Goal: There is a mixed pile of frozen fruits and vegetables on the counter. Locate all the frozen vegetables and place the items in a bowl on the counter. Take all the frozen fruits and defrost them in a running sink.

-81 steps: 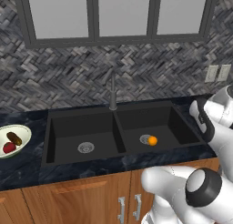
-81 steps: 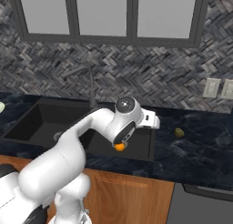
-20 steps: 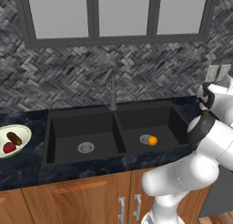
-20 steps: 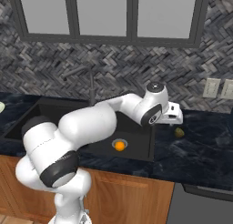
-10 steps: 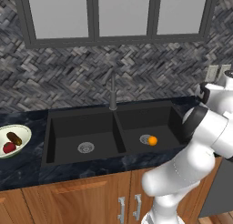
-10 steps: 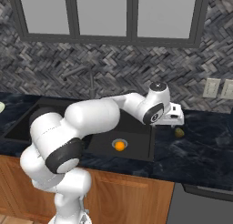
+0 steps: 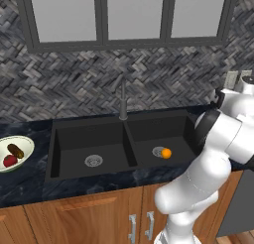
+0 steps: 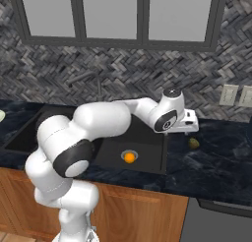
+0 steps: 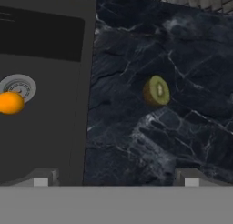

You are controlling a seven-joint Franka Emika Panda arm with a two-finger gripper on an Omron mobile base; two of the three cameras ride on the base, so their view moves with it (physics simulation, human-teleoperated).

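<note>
Two items sit in the bowl (image 7: 26, 148) at the left end of the counter (image 8: 216, 160): a dark brown oblong vegetable (image 7: 15, 151) and a red round one (image 7: 10, 161), touching or nearly so. Orange ball (image 8: 129, 157) lies on the floor of the right basin of the black double sink (image 7: 72, 144), right at the round metal drain (image 9: 18, 86); from the hand camera it overlaps the drain's lower left edge. No water visible coming from the faucet (image 7: 122, 97). Last loose item is a halved kiwi (image 9: 157, 90), cut face showing green with a pale centre, on the dark marbled counter just right of the sink rim, well apart from the orange. Arm is stretched across the right basin toward that side; the pincer (image 8: 189, 129) hangs over the counter edge near the kiwi, above and slightly left of it in the right base view, not touching it. Hand camera looks down on the kiwi, which sits a bit above frame centre. Pincer fingertips (image 9: 190, 178) barely poke in at the bottom corners, set wide apart with nothing between them, so it reads as released. White outlet plates (image 8: 228, 95) on the herringbone backsplash behind the kiwi.
</note>
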